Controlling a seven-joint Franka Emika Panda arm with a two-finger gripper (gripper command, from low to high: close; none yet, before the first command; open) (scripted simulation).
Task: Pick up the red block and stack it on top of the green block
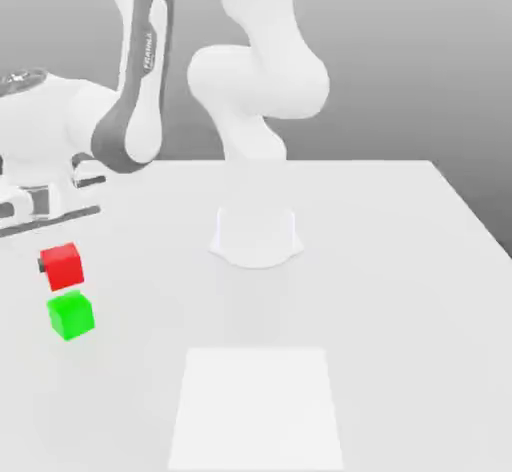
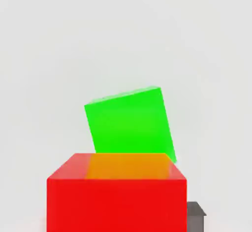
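The red block [image 1: 62, 265] hangs in the air at the exterior view's left, with my gripper [image 1: 58, 266] shut on it; a dark fingertip [image 1: 42, 264] shows against its side. The green block [image 1: 70, 315] rests on the table right below it, a thin gap apart and a little off to one side. In the hand view the red block [image 2: 117, 201] sits close between my fingers, one grey finger [image 2: 196, 215] showing beside it. The green block [image 2: 130, 125] lies beyond it, turned slightly relative to the red one.
The arm's white base [image 1: 256, 236] stands at the table's middle back. A lighter square patch [image 1: 256, 410] marks the table [image 1: 400, 290] near its front edge. The table's right edge runs diagonally at the exterior view's right.
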